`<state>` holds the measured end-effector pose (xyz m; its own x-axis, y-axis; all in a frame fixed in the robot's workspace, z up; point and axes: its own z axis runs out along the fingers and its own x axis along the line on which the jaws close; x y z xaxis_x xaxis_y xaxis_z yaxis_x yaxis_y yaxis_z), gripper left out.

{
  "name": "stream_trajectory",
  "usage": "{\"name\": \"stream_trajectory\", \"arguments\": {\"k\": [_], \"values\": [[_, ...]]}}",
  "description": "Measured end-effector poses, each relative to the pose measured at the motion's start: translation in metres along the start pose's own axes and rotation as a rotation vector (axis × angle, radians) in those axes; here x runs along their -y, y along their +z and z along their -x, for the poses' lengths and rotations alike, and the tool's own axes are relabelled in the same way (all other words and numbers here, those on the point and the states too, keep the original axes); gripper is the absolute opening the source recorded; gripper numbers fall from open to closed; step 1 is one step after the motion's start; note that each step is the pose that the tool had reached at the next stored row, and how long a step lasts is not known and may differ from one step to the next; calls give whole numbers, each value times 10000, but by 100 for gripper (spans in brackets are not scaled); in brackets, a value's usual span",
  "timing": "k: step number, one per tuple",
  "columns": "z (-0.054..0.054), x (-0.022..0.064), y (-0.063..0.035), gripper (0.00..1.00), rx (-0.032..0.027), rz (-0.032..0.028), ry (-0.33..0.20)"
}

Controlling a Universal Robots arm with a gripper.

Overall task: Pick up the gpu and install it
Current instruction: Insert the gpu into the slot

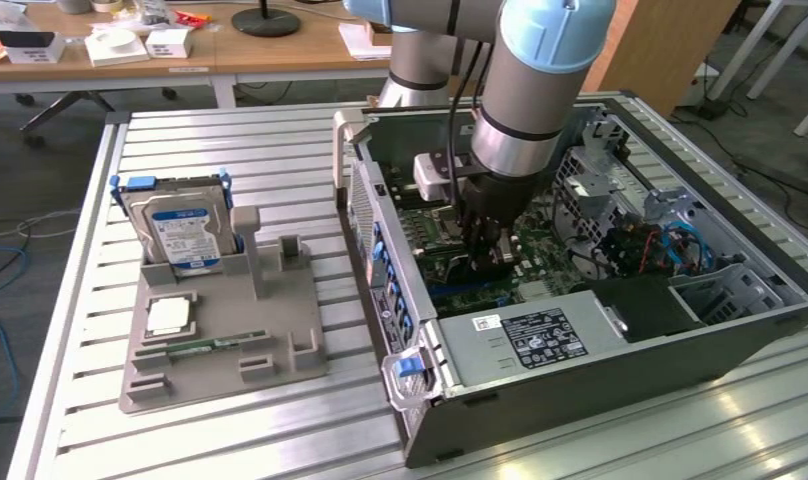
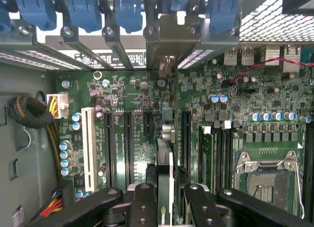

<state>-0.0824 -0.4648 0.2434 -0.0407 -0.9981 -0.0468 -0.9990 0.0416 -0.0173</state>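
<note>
We are holding our claw point(image 2: 164, 197) down inside the open computer case point(image 1: 724, 330), its two black fingers point(image 2: 142, 205) standing on either side of the gpu point(image 2: 164, 158) and closed part-way on its upper edge. In the wrist view the card is running edge-on, straight away from the claw and between the fingers, toward the rear slot brackets point(image 2: 117, 45) and the blue clips point(image 2: 81, 11) above them. It is standing upright over the green motherboard point(image 2: 132, 114), in line with the dark expansion slots, between the long black slot point(image 2: 128, 143) on one side and another black slot point(image 2: 185, 138) on the other. We cannot tell whether its lower edge is seated in a slot. The white slot point(image 2: 89, 143) is lying further off to one side, and the empty processor socket point(image 2: 267, 175) is sitting on the other.

In the exterior view, we are seeing the claw point(image 1: 487, 255) reaching down from the grey arm point(image 1: 531, 90) to the middle of the case, just beyond the silver power supply point(image 1: 538, 335). The case is lying on its side on the slatted metal desk point(image 1: 244, 140). Well apart, toward the exterior view's left, a grey holder tray point(image 1: 224, 345) is carrying a hard drive point(image 1: 181, 232) standing upright and a narrow green memory stick point(image 1: 215, 347) lying flat.
</note>
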Motion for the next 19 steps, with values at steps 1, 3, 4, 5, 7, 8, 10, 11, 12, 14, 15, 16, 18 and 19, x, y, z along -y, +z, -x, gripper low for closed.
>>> {"name": "stream_trajectory", "arguments": {"k": [1,3,4,5,7,8,10,11,12,14,15,16,18,19], "values": [[0,0,0,26,-2,0,0],[0,0,-1,26,-3,0,0],[0,0,-1,26,-3,0,0],[0,1,-1,26,-3,0,-1],[0,1,-1,26,-4,0,-1],[0,1,-1,26,-4,1,-2],[0,1,-1,26,-4,1,-5],[0,1,-1,26,-4,1,-5],[0,1,-1,26,-4,1,-5],[0,1,-1,26,-4,1,-5],[0,1,-1,26,-4,1,-9],[0,1,-2,26,-4,1,-12],[0,1,-7,26,-4,1,-15],[1,1,-10,26,-2,1,-15]]}}
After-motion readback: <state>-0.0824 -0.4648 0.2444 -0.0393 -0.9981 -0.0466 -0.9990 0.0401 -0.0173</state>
